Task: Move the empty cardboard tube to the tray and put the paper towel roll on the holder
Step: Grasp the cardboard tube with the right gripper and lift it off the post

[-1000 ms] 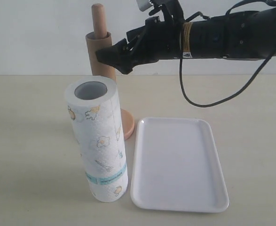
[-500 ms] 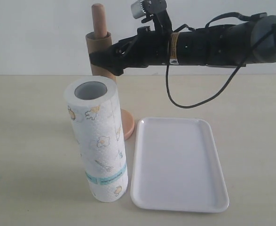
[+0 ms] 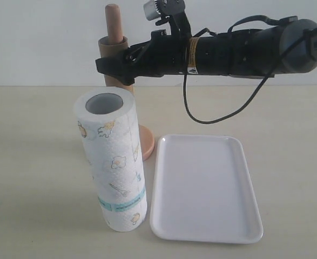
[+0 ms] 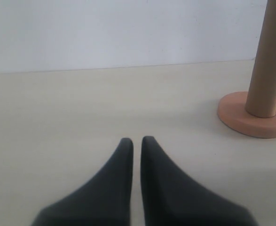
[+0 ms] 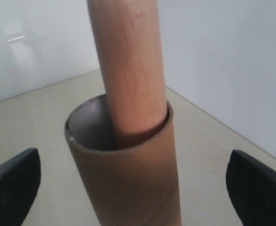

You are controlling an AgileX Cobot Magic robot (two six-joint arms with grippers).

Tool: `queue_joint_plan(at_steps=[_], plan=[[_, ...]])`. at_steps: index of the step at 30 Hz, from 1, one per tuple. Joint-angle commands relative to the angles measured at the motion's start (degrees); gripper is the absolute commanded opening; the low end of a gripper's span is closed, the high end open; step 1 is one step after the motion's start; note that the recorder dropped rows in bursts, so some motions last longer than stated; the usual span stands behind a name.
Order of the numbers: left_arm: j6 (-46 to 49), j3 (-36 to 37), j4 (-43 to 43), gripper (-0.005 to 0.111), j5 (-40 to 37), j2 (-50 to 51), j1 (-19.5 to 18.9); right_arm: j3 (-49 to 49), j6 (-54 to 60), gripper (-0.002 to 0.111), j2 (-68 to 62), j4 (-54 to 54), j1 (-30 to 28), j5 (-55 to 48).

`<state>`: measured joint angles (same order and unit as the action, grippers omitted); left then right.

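The empty cardboard tube [image 3: 111, 47] stands slipped over the wooden holder's pole [image 3: 112, 20], whose round base [image 3: 148, 143] rests on the table. My right gripper [image 3: 109, 67] is open, one finger on each side of the tube near its top rim. In the right wrist view the tube [image 5: 128, 179] fills the middle between the two dark fingers [image 5: 13, 188], with gaps on both sides. The paper towel roll [image 3: 114, 162] stands upright in front of the holder. The white tray [image 3: 204, 186] lies to its right. My left gripper [image 4: 136, 141] is shut on nothing, well above the table.
In the left wrist view the tube [image 4: 267, 70] and the holder's base [image 4: 239, 115] stand off to one side of the left gripper. A black cable [image 3: 212, 116] hangs from the right arm above the tray's far end. A pale wall runs behind the table.
My right arm has moved left toward the holder, and its open fingers now straddle the top of the cardboard tube. The roll, the tray and the holder have not moved.
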<state>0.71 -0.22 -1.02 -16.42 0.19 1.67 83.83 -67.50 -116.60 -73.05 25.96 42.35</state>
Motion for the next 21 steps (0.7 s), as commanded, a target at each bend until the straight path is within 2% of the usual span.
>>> queue_joint_plan(at_steps=[1,9,11,13,16,18,21], plan=[[0.25,0.22,0.55,0.006,0.20,-0.19,0.22,0.41,-0.25,0.105,-0.04,0.50,0.06,-0.33],[0.25,0.22,0.55,0.006,0.20,-0.19,0.22,0.41,-0.31,0.105,-0.04,0.50,1.08,-2.87],[0.25,0.22,0.55,0.006,0.20,-0.19,0.22,0.41,-0.53,0.100,-0.04,0.50,1.08,-2.94],[0.25,0.22,0.55,0.006,0.20,-0.19,0.22,0.41,-1.08,0.077,-0.04,0.50,1.08,-2.94],[0.25,0.22,0.55,0.006,0.20,-0.19,0.22,0.41,-1.35,0.036,-0.04,0.50,1.08,-3.41],[0.25,0.22,0.55,0.006,0.20,-0.19,0.22,0.41,-1.35,0.001,-0.04,0.50,1.08,-4.21],[0.25,0.22,0.55,0.006,0.20,-0.19,0.22,0.41,-1.23,0.004,-0.04,0.68,1.08,-4.36]])
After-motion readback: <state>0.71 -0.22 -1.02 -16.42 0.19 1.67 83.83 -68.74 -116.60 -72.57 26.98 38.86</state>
